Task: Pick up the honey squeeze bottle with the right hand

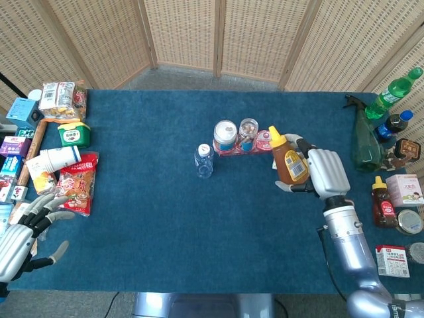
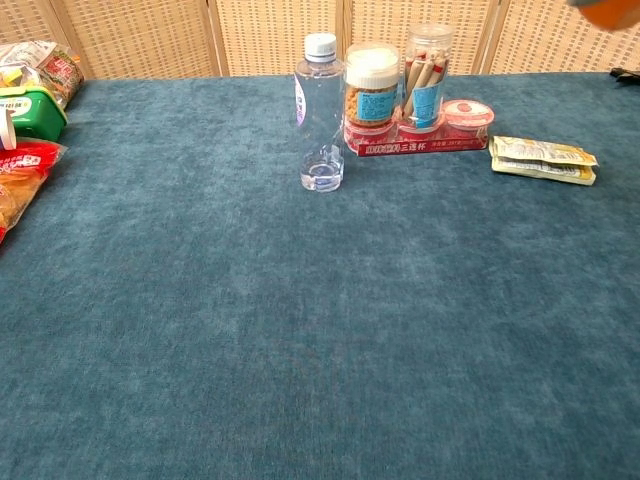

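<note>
My right hand [image 1: 324,173] grips the honey squeeze bottle [image 1: 288,161], amber with a yellow cap, and holds it raised above the blue table, cap pointing up and away. In the chest view only an orange sliver of the bottle [image 2: 608,10] shows at the top right corner, and the right hand is out of that frame. My left hand [image 1: 23,232] hovers at the table's near left corner with fingers spread and nothing in it.
A clear water bottle [image 1: 204,160] and a pack of snack jars [image 1: 238,138] stand mid-table. A flat yellow packet [image 2: 543,160] lies under the raised bottle. Snack bags and boxes [image 1: 63,146] crowd the left edge. Bottles, another honey bottle [image 1: 383,204] and tins line the right edge.
</note>
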### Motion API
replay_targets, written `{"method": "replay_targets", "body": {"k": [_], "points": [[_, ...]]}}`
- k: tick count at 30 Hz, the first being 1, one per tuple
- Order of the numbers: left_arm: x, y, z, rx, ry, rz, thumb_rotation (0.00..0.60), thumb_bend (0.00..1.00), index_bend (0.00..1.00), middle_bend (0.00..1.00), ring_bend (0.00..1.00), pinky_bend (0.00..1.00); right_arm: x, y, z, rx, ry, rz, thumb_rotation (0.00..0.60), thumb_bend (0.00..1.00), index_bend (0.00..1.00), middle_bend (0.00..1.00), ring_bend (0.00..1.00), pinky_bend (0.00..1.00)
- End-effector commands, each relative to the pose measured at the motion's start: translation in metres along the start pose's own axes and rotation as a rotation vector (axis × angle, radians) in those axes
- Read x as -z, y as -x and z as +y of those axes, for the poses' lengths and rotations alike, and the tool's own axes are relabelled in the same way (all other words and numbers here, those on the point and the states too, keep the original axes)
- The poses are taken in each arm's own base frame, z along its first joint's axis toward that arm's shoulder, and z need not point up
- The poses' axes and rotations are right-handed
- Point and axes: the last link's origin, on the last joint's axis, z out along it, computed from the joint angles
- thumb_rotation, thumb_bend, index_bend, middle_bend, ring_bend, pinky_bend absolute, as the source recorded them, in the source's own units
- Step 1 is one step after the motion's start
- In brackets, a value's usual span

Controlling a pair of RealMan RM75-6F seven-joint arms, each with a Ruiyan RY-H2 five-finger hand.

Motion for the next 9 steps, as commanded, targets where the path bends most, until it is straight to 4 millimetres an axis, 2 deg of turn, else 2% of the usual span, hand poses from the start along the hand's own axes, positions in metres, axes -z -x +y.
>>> {"method": "replay_targets", "body": {"k": [1,9], "points": [[0.0004,-0.0003,-0.0010,0.002,-0.001,0.002,0.600,0.43,0.28,0.15,0.00,0.00,0.0010,-0.0036,-0.0026,-0.008,-0.009,0.008,0.600,0.00,0.55,0.89,1.00,1.00],[-0.0004,0.0007,-0.0008,0.002,0.005,-0.002,0.600,0.43,0.28,0.15,0.00,0.00,0.0040,-0.0021,-0.0026,-0.005,-0.010,-0.002,0.600,0.00,0.55,0.89,1.00,1.00]]}}
